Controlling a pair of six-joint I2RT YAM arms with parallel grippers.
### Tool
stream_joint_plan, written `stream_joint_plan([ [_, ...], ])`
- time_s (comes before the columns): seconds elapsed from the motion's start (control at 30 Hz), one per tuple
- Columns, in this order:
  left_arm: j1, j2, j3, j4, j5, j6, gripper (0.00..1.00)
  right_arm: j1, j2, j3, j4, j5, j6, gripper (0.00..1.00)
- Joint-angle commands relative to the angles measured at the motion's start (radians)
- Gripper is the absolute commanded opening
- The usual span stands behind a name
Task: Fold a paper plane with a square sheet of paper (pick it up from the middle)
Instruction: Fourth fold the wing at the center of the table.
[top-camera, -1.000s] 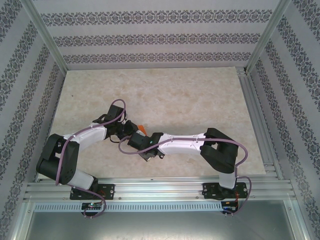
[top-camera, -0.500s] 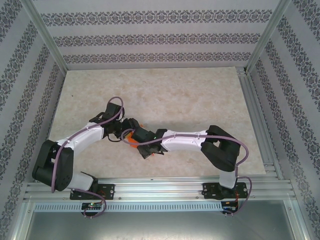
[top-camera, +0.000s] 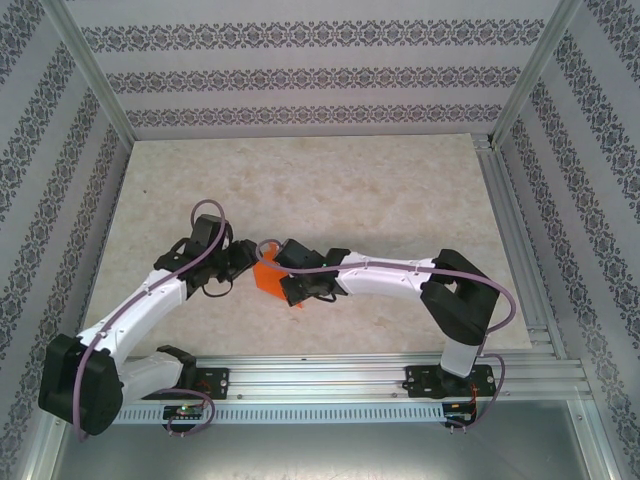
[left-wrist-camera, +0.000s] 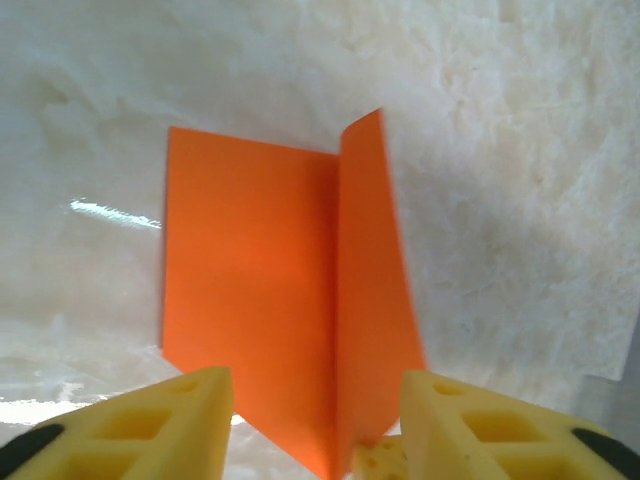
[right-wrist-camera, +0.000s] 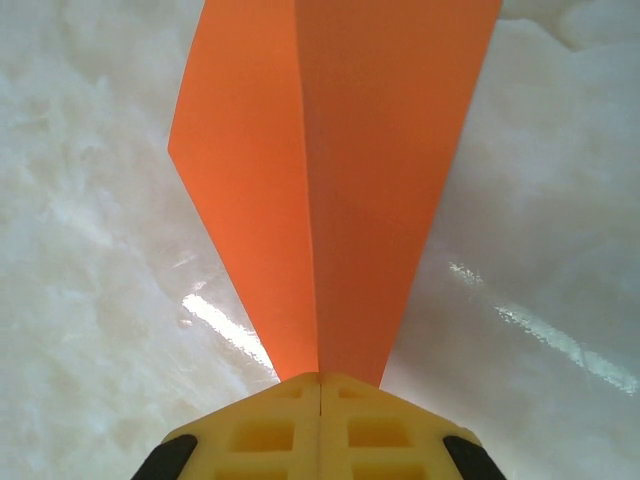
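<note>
My two arms meet low over the middle of the pale marbled table. The orange paper sits between them, a small bright patch when seen from above. In my right wrist view, my right claw has its two yellow fingers pressed flat together on the paper's narrow near end. From that pinch the paper widens like a kite, with one straight crease down its centre and a half angling off to each side. In my left wrist view, my left claw stands wide and holds nothing. Its yellow fingers sit on either side of the paper's near edge, and as far as I can see they do not touch it. There, one half of the paper lies roughly flat and the other stands up from the crease like a wall. I cannot tell whether the paper rests on the table or hangs just above it. By my reading, the sheet is in hand, has its centre crease and seems tapered at one end, so the folding is well begun. It does not yet look like a finished dart, because the far edge is broad and the halves sit unevenly. What seems left is sharpening the nose and folding the wings down evenly.
</note>
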Motion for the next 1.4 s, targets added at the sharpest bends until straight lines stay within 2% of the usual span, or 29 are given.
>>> stream_joint_plan([
  [0.0,0.0,0.025,-0.046,0.078,0.039,-0.028,0.39,-0.003,-0.023,-0.015,0.044,-0.039,0.062,0.0],
  [0.07,0.0,0.057,-0.061,0.098,0.039,-0.037,0.29,-0.003,-0.006,-0.007,0.053,-0.051,0.072,0.0],
  [0.23,-0.001,0.158,-0.084,0.147,0.065,-0.059,0.2,-0.005,0.044,0.025,0.058,-0.078,0.063,0.0],
  [0.5,-0.002,0.231,-0.089,0.177,0.043,-0.06,0.16,-0.017,0.113,0.055,0.103,-0.188,0.043,0.01],
  [0.63,-0.003,0.237,-0.105,0.173,0.017,-0.061,0.16,-0.039,0.095,0.042,0.117,-0.212,0.03,0.01],
  [0.8,-0.009,0.288,-0.095,0.239,0.058,-0.058,0.16,-0.077,0.073,0.011,0.141,-0.297,0.014,0.02],
  [0.97,-0.02,0.33,-0.055,0.229,0.044,-0.042,0.15,-0.112,0.079,-0.02,0.191,-0.358,0.023,0.03],
  [1.13,-0.021,0.353,-0.044,0.225,0.043,-0.037,0.15,-0.112,0.071,-0.004,0.138,-0.287,-0.007,0.12],
  [1.27,-0.022,0.385,-0.042,0.273,0.097,-0.046,0.15,-0.081,0.079,0.037,0.059,-0.189,-0.048,0.18],
  [1.37,-0.027,0.387,-0.023,0.27,0.114,-0.046,0.15,-0.062,0.08,0.051,0.033,-0.117,-0.056,0.19],
])
